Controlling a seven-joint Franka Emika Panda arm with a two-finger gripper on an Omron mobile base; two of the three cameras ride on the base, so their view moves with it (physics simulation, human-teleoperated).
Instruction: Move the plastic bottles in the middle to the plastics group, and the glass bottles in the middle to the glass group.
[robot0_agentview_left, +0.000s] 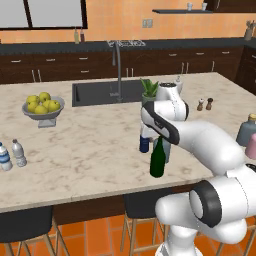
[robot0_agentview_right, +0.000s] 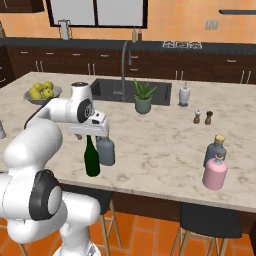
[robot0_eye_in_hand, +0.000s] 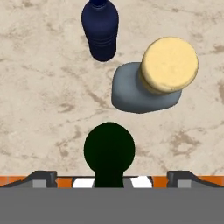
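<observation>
1. Your pincer (robot0_agentview_right: 90, 133) hangs right over the green wine bottle (robot0_agentview_right: 91, 158), and its jaws stand wide with nothing held.
2. The grey-blue bottle (robot0_eye_in_hand: 146, 85) and the navy bottle (robot0_eye_in_hand: 100, 30) stand just past it.
3. In the left base view your arm hides the top of the navy bottle.
4. The pink bottle (robot0_agentview_right: 215, 172) is cut off at that view's edge.
5. The water bottles (robot0_agentview_left: 12, 155) stand far off to the left.

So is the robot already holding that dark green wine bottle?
No. In the hand view the gripper hangs open above the dark green wine bottle, its fingertips spread wide on either side without touching it.
</observation>
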